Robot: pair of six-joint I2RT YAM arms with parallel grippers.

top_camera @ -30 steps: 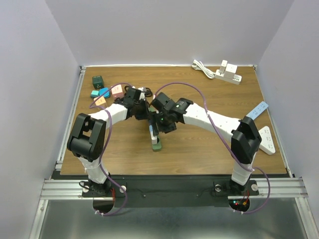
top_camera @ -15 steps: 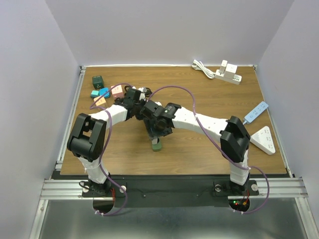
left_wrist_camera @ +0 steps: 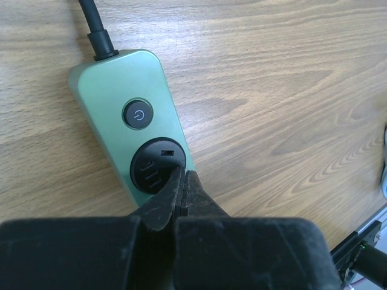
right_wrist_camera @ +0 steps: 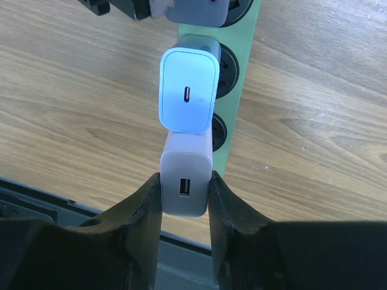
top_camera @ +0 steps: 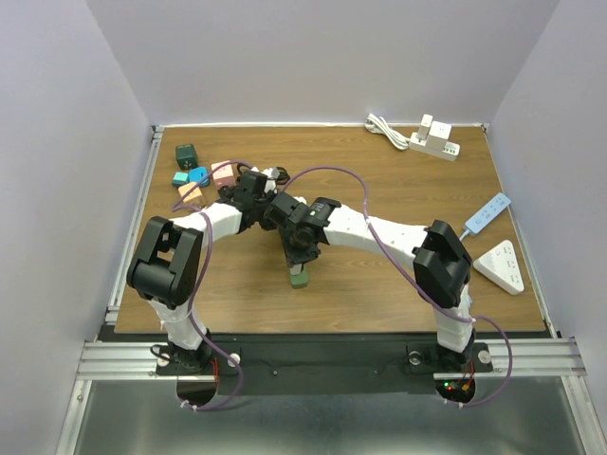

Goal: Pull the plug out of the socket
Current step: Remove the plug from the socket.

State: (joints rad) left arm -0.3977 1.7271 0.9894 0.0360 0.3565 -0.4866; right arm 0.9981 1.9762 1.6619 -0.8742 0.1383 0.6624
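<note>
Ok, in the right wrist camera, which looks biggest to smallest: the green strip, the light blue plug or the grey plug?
1. The green strip, longest though partly hidden.
2-3. The light blue plug and the grey plug look alike; the grey one is nearer the camera, so no ranking.
</note>
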